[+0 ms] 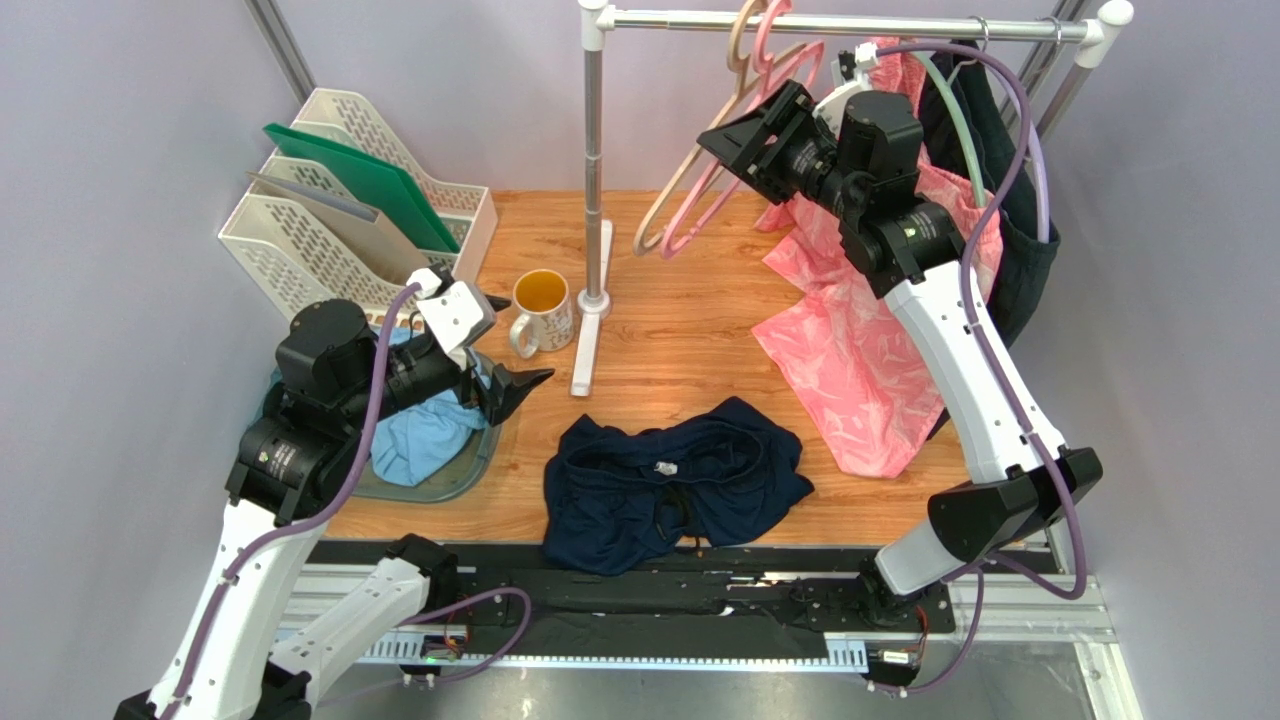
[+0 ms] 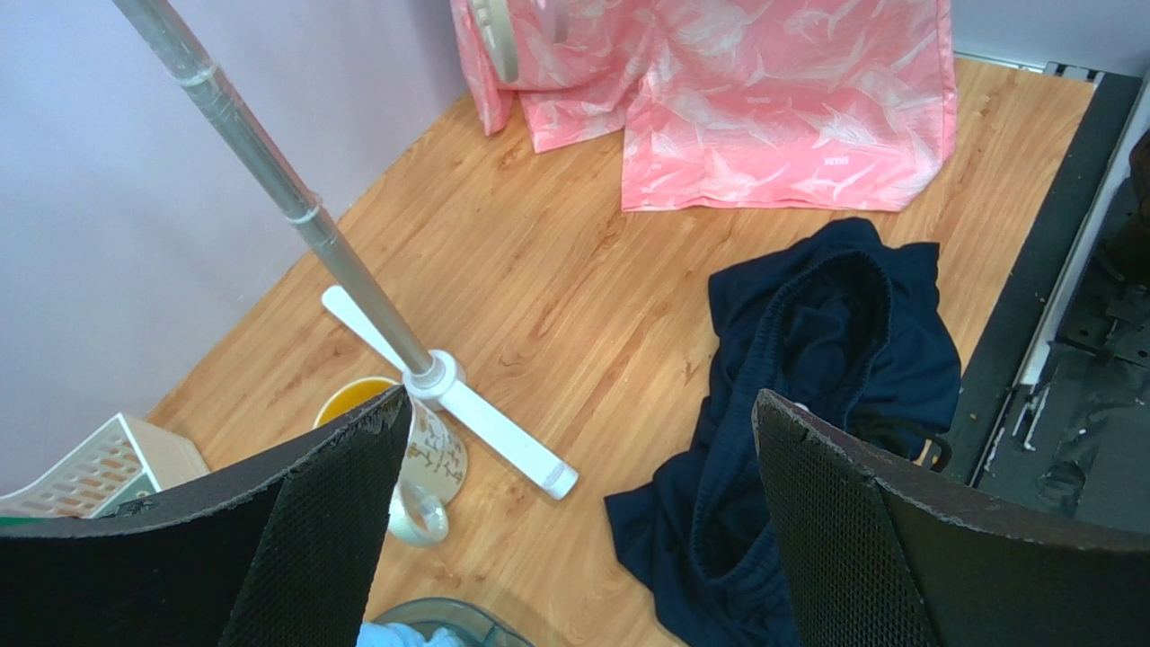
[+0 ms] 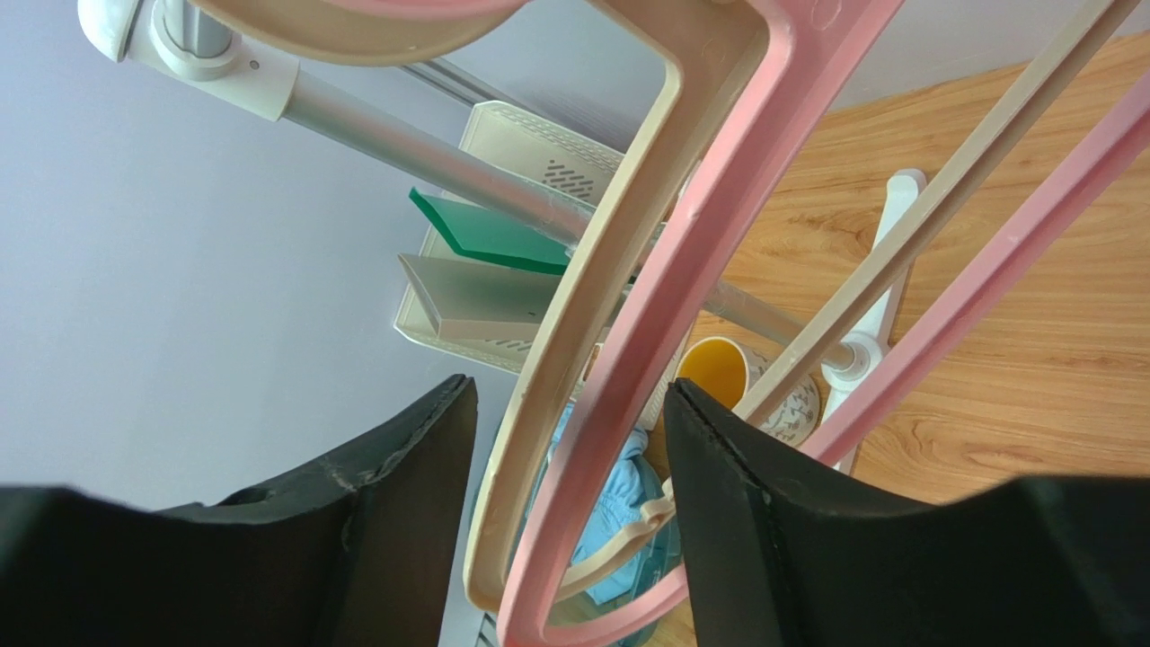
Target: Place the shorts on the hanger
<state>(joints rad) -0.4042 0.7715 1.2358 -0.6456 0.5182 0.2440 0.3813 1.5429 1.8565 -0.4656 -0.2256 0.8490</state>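
The dark navy shorts (image 1: pixel 669 480) lie crumpled on the wooden table near its front edge, and also show in the left wrist view (image 2: pixel 824 364). The pink hanger (image 3: pixel 709 256) hangs on the rail beside a beige hanger (image 3: pixel 617 256). My right gripper (image 1: pixel 739 138) is raised to them; in its wrist view (image 3: pixel 570 391) both hangers' arms pass between the fingers. The right finger lies close against the pink one, and a gap remains on the beige side. My left gripper (image 1: pixel 523 339) hovers wide open over the table's left (image 2: pixel 581 398), holding nothing.
The rack pole (image 1: pixel 592 150) stands on a white cross foot at the table's middle back. A yellow-lined mug (image 1: pixel 541 308) sits beside it. A white file rack (image 1: pixel 353 203) is back left. A light blue garment (image 1: pixel 428 435) lies in a bowl. A long pink patterned garment hangs at the right.
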